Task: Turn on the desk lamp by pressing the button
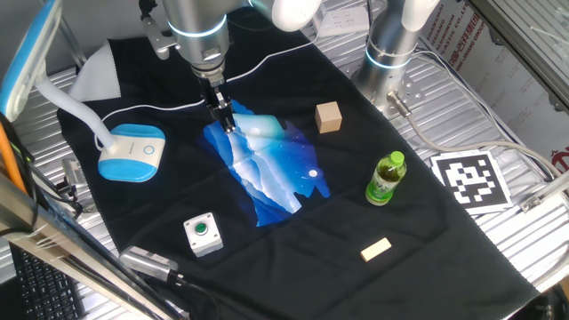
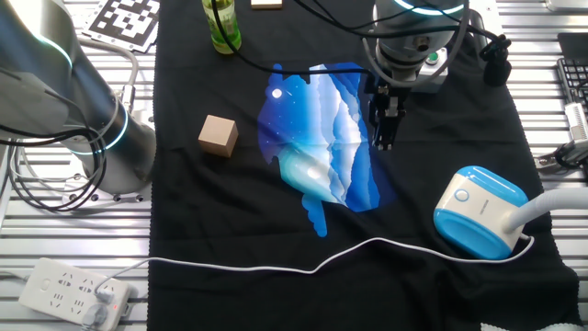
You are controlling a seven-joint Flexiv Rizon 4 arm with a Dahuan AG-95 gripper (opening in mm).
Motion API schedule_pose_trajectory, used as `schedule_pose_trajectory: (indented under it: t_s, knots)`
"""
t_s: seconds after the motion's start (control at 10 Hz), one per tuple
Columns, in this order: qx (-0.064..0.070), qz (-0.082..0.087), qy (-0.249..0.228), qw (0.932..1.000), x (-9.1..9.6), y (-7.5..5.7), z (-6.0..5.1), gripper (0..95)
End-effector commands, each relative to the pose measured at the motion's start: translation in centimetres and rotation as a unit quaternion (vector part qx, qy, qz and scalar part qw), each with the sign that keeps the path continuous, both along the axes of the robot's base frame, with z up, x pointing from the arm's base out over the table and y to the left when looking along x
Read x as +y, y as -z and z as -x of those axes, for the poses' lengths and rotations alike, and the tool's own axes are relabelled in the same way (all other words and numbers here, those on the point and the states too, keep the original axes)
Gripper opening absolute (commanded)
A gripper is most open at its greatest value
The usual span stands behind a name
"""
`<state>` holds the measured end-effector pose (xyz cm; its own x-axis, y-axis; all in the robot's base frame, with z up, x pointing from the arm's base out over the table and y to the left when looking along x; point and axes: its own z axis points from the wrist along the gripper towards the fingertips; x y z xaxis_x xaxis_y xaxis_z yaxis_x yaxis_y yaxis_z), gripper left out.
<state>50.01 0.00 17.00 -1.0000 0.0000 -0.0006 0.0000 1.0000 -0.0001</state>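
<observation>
In one fixed view the desk lamp (image 1: 131,152) sits at the left of the black-clothed table (image 1: 427,267), its light-blue and white base well apart from the gripper (image 1: 224,116), which hangs to the right of it over the upper edge of the blue patterned sheet (image 1: 267,169). The button (image 1: 148,149) shows only as a tiny pale dot on the white top face, so its exact spot is probably best judged from the other fixed view, where it lies on the top face of the base. The coming move therefore turns on travelling sideways from the sheet toward the base, then down. Whether the fingers are apart or together cannot be told from either view.
</observation>
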Motion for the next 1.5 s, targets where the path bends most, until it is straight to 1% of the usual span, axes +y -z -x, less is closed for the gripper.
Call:
schedule_pose_trajectory:
  t_s: [0.1, 0.2, 0.5, 1.5]
  knots:
    - [-0.035, 0.034, -0.059, 0.9971, 0.0, 0.0, 0.01, 0.0]
    - [-0.033, 0.024, -0.055, 0.9976, 0.04, -0.13, 0.06, 0.0]
    - [-0.033, 0.027, -0.055, 0.9975, 0.07, -0.23, 0.1, 0.0]
    - [-0.034, 0.025, -0.053, 0.9977, 0.07, -0.31, 0.13, 0.0]
